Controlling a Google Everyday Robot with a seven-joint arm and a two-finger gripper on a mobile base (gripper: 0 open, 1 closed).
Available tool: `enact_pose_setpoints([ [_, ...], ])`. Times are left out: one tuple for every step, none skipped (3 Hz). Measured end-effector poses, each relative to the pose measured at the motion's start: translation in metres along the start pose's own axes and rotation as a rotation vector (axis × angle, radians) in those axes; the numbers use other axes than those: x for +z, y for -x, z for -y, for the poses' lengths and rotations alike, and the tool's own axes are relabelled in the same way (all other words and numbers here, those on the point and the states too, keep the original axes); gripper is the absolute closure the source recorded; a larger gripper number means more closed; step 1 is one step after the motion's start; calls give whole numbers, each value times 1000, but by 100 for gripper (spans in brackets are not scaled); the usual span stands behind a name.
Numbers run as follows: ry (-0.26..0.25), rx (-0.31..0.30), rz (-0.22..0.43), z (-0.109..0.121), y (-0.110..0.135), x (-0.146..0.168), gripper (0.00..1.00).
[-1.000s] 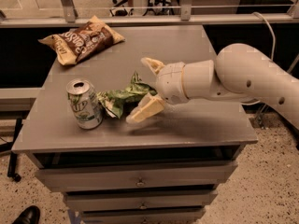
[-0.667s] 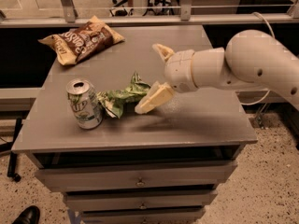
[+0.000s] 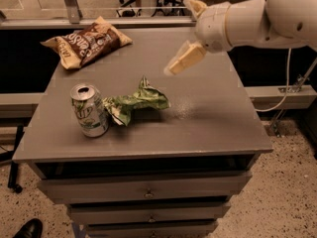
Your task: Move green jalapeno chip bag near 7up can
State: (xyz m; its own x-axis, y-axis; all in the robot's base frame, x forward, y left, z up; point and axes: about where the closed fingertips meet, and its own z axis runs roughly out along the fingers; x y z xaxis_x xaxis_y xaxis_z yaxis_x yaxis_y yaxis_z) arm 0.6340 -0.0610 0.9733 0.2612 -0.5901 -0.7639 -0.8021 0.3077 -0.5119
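One green bag [image 3: 136, 102] lies crumpled mid-frame, just beside the can [image 3: 89, 110]. The gripper [image 3: 180, 36] hangs upper right, spread wide, empty.

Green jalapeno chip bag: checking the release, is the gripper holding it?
No, the open gripper hangs above the table, apart from the green jalapeno chip bag lying beside the 7up can.

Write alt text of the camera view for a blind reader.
A green jalapeno chip bag lies right beside an upright 7up can on a grey cabinet top. The gripper, open and empty, hangs above right; a brown chip bag lies back-left.
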Motion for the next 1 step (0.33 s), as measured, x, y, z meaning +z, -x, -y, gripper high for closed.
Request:
enact_pose_setpoints([
  [-65,-28,25,32,21,-19,0],
])
